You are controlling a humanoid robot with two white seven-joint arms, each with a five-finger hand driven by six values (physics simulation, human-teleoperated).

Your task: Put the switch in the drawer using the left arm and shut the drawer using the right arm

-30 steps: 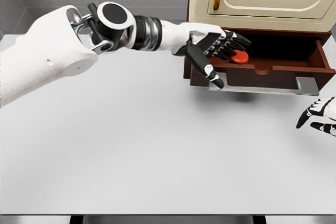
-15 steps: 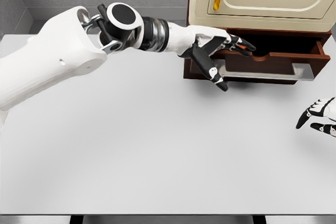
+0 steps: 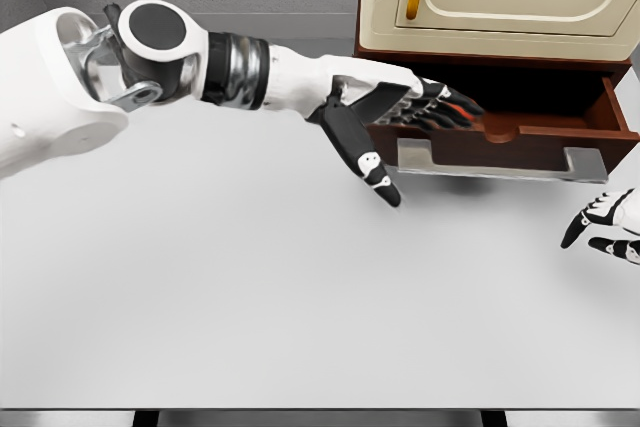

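Your left hand, fingers apart, over the red switch in the open drawer; right hand relaxed at the desk edge.

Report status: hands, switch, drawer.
Left hand open, fingers spread over the drawer edge, holding nothing. Red switch lies inside the open drawer, mostly hidden by the fingers. Right hand open at right edge, clear of the handle.

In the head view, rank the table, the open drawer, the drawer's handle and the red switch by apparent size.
1. Table.
2. Drawer.
3. Drawer handle.
4. Red switch, only a sliver showing behind the left hand's fingers, so its full size cannot be judged.
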